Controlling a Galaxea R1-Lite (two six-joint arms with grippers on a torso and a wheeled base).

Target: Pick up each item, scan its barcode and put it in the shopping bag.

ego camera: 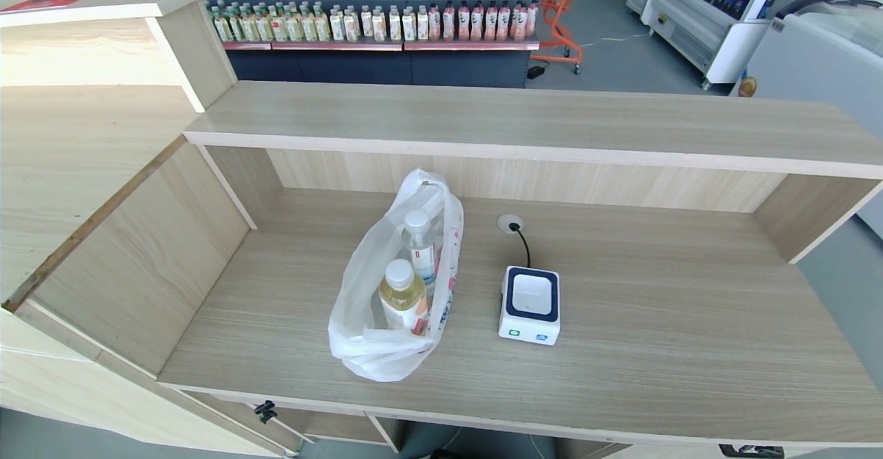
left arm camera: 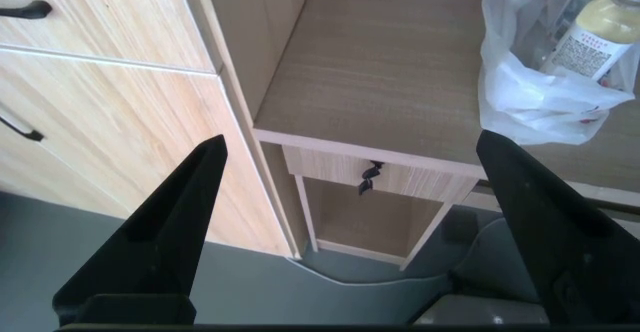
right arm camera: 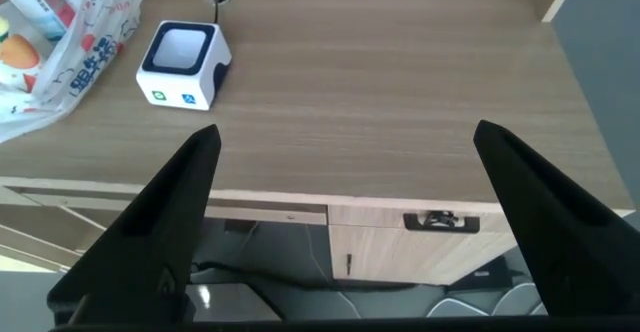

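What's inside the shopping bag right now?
Two capped bottles stand inside the shopping bag: a yellow-drink bottle nearer, a clear bottle behind it. The bag's folds hide anything lower down.

left claw [left arm camera: 350, 147] hangs with jaws spread wide; right claw [right arm camera: 347, 132] is spread just as wide, both angled downward.

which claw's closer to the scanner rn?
Right. The right claw hangs off the counter's front edge, with the scanner just beyond. The left claw is off the front-left corner, with the bag between it and the scanner.
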